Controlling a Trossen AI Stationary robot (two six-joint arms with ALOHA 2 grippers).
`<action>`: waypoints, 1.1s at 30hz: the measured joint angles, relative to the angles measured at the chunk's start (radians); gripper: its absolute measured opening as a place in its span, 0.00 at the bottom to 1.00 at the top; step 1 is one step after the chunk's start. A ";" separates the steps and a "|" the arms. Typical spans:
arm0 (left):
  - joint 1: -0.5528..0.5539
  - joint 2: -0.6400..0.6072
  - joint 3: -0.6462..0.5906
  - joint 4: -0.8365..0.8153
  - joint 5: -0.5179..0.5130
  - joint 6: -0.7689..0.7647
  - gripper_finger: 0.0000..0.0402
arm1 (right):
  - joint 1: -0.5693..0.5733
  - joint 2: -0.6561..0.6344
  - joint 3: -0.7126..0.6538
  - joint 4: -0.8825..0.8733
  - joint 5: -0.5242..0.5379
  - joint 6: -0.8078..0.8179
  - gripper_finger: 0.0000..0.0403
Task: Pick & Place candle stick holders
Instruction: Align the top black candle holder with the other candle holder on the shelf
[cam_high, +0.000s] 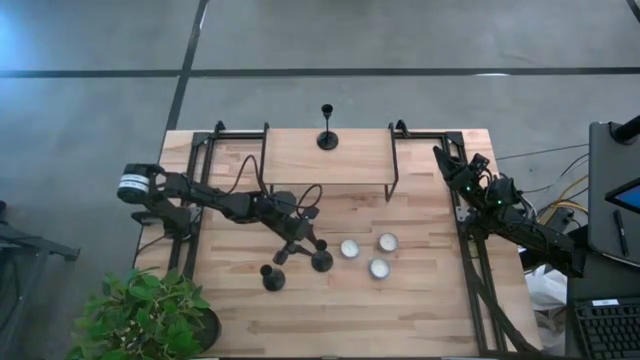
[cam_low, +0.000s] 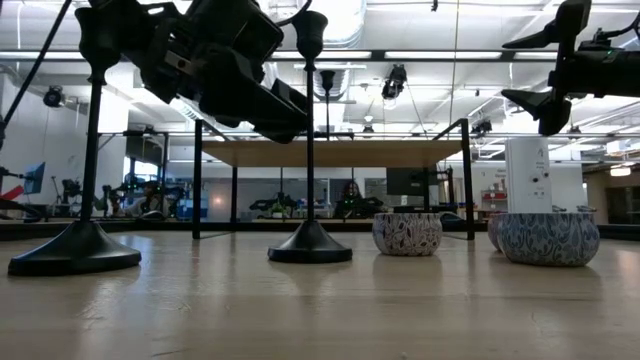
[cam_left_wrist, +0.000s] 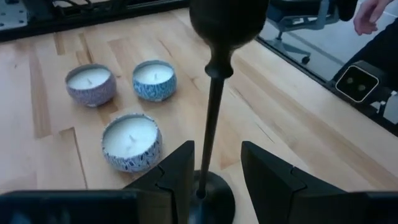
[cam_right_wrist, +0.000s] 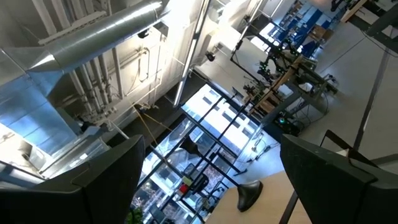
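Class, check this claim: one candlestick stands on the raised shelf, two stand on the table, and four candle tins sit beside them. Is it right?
Not quite. The high view shows three candle tins, not four. The rest holds: one candlestick on the shelf, two on the table.

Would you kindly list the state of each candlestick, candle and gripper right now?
Shelf candlestick: upright, untouched.
Front-left candlestick: upright on table, free.
Middle candlestick: upright, stem between left gripper fingers.
Three tin candles: unlit.
Right gripper: open, empty, raised.
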 joint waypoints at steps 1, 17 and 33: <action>0.000 0.000 0.000 0.002 0.000 0.004 0.34 | 0.000 0.000 0.000 0.000 0.000 0.000 0.91; -0.001 0.006 0.006 0.067 -0.001 0.026 0.34 | 0.000 0.000 0.000 0.000 0.000 0.000 0.91; -0.002 0.014 0.008 0.087 0.030 0.018 0.34 | 0.000 0.000 0.000 0.000 0.000 0.000 0.91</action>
